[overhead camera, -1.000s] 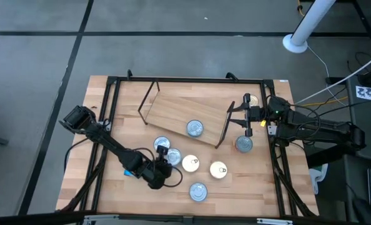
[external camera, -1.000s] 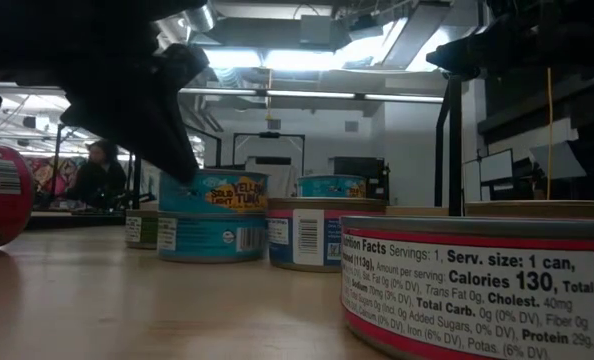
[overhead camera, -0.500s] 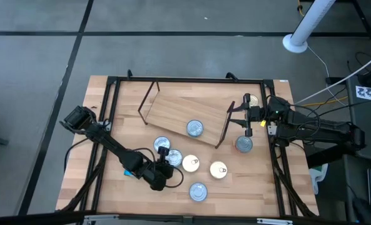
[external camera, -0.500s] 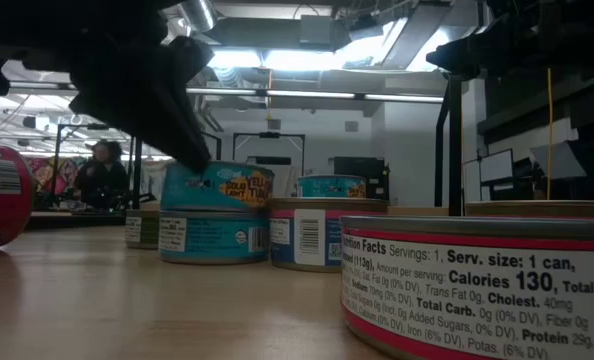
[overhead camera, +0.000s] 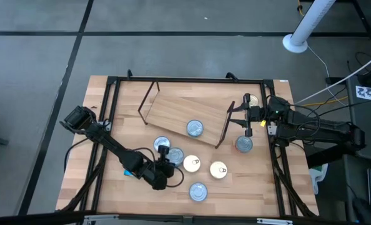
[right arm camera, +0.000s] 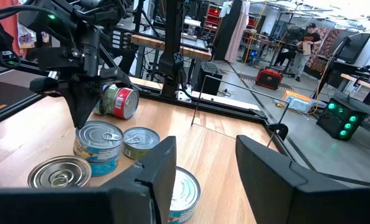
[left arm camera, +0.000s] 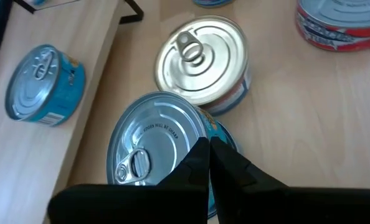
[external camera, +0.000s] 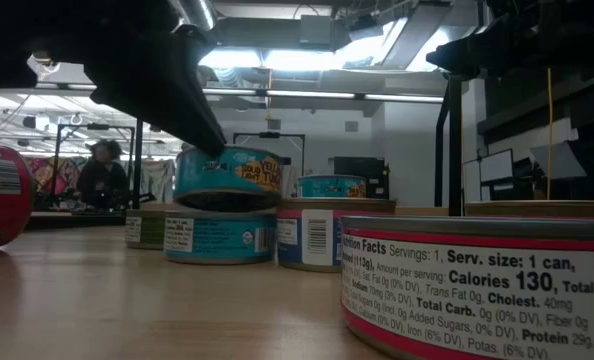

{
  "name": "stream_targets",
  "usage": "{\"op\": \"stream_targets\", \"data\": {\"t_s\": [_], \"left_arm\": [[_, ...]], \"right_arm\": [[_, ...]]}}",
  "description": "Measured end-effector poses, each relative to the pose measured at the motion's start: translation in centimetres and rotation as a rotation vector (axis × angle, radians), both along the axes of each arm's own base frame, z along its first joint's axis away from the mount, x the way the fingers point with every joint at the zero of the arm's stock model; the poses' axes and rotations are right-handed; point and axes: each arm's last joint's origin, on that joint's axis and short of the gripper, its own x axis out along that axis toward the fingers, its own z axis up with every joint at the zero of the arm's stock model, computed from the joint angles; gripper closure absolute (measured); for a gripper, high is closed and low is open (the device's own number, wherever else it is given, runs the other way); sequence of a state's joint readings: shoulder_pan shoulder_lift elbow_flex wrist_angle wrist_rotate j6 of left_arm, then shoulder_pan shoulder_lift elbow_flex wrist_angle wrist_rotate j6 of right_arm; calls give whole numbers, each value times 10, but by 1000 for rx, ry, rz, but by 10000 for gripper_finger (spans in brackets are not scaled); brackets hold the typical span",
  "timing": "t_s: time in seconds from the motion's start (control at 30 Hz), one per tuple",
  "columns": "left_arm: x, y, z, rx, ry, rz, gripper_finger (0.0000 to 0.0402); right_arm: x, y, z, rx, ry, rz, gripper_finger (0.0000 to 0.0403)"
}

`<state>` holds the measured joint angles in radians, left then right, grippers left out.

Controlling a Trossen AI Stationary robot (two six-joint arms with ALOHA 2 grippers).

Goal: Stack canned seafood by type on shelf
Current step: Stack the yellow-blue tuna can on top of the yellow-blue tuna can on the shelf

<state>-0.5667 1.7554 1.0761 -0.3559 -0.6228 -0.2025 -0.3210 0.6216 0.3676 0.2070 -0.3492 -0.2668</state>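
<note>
One teal tuna tin point(left arm camera: 154, 143) sits in my left gripper point(left arm camera: 207, 146). The fingers are drawn nearly together on the near edge of its lid, so I judge they are pinching the rim rather than spanning the body. From table height the tin hangs tilted, lifted off the teal-labelled tin point(external camera: 220, 238) directly under it.

I expect it to handle as a small, rigid, fairly dense load. It won't give, but the lid is smooth metal, and a rim pinch lets it swing and slip. A grip across the side wall, on the paper label, would be surer.

Just beyond the fingertips stands another tin with a pull-tab lid point(left arm camera: 200, 62), close against the one I hold. A few more tins stand loose on the tabletop point(overhead camera: 104, 187) around the gripper, one of them red-labelled point(external camera: 477, 290).

Farther out is the shelf point(overhead camera: 173, 106), its light board lying askew across the table. Only one silver-lidded tin point(overhead camera: 194, 129) is on it, near the edge facing my gripper. The rest of the board is bare, so the sorting looks barely begun.

Well beyond that, past the shelf's far end, the right gripper point(right arm camera: 205, 149) waits with its fingers partly open and nothing between them. Another tin point(overhead camera: 243, 144) stands beside it.
</note>
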Motion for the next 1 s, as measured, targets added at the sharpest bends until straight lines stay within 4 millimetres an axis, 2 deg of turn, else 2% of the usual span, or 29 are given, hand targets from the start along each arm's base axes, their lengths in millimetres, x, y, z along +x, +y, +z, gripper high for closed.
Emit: {"op": "stream_targets", "data": {"t_s": [1.0], "left_arm": [[4, 5, 3, 40, -59, 58, 401]], "right_arm": [[0, 0, 0, 0, 0, 0, 235]]}}
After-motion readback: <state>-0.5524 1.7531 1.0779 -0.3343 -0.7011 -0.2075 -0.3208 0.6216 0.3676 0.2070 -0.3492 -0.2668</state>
